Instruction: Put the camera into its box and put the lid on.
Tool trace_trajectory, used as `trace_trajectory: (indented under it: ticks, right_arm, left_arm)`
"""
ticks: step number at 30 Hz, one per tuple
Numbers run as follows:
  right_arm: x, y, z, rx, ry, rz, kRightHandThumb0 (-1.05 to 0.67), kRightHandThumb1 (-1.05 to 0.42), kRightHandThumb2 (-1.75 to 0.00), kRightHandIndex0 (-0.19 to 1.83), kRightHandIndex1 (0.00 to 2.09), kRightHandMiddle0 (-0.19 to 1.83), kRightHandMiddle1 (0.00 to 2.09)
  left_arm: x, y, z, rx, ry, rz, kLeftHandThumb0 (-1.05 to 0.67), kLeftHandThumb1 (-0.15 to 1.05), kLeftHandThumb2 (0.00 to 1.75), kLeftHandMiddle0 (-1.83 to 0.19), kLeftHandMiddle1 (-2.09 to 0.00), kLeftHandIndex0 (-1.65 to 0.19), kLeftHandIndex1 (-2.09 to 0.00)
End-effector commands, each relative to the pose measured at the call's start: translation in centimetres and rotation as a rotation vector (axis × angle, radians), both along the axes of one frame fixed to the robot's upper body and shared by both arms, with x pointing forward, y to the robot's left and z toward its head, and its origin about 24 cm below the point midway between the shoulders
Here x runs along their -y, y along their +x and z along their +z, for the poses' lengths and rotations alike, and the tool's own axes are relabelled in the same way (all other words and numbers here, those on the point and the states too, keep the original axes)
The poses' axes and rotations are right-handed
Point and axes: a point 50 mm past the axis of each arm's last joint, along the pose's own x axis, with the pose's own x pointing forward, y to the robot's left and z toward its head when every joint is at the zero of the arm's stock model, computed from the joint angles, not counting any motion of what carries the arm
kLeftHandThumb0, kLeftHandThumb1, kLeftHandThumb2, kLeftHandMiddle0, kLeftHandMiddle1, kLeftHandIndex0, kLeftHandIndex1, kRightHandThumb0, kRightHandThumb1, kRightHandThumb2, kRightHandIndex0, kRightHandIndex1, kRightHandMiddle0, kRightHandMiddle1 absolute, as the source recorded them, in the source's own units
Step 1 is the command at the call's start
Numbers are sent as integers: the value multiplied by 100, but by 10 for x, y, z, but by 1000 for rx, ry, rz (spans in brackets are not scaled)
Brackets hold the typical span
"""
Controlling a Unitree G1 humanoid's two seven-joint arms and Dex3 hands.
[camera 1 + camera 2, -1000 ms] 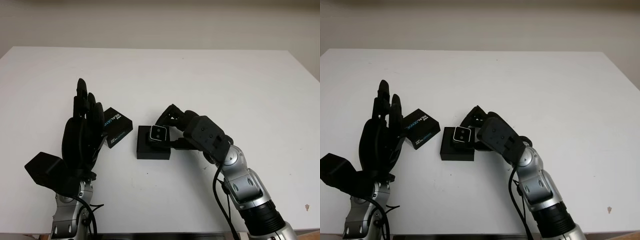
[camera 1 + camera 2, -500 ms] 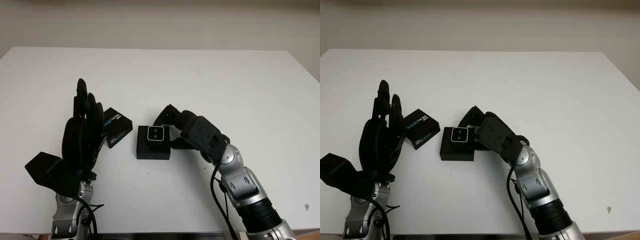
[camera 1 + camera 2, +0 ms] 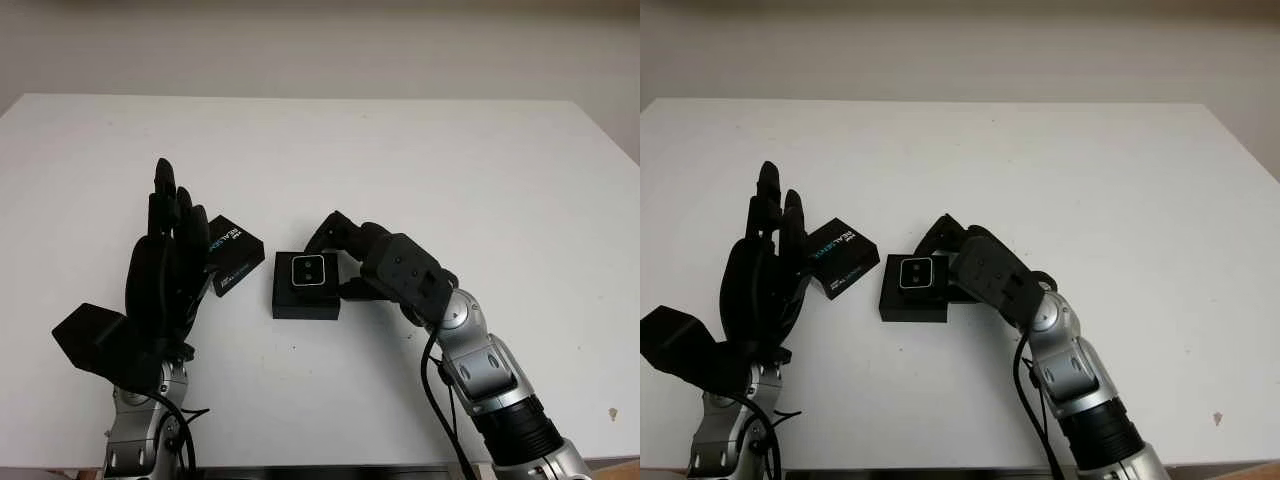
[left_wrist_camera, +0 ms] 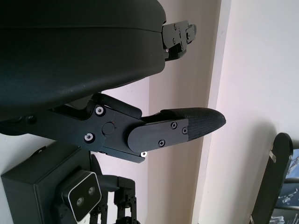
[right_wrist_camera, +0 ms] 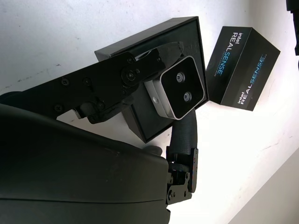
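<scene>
A small silver-rimmed camera with two lenses is gripped in my right hand, whose fingers are shut on its sides. It is at the open black box in the middle of the table; whether it touches the box floor I cannot tell. The right wrist view shows the camera over the box. The black lid, printed with RealSense, lies tilted just left of the box. My left hand stands open beside the lid, holding nothing.
The white table stretches wide behind and to the right of the box. Its front edge runs close below both arms.
My right hand has carried the camera slightly left, more squarely over the box. The left hand and the lid have stayed put.
</scene>
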Motion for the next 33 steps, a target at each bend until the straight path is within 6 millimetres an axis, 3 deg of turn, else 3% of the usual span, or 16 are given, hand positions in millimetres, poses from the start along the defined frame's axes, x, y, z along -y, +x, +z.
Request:
trace_trajectory:
  ticks: [1, 12, 33]
  right_arm:
    - [-1, -2, -3, -11, -5, 12, -33, -105, -9, 8, 61, 13, 209]
    - [-1, -1, -3, -13, 29, 24, -35, -105, -9, -3, 81, 14, 209]
    - [-3, -1, -5, -15, 36, 21, -33, -105, -10, -8, 89, 14, 209]
  left_arm:
    - [1, 0, 3, 14, 3, 0, -66, 105, 55, 14, -6, 15, -6]
    - [1, 0, 3, 8, -1, -2, -66, 105, 53, 14, -5, 14, -6]
    - [1, 0, 3, 14, 3, 0, -66, 105, 54, 13, -6, 14, -6]
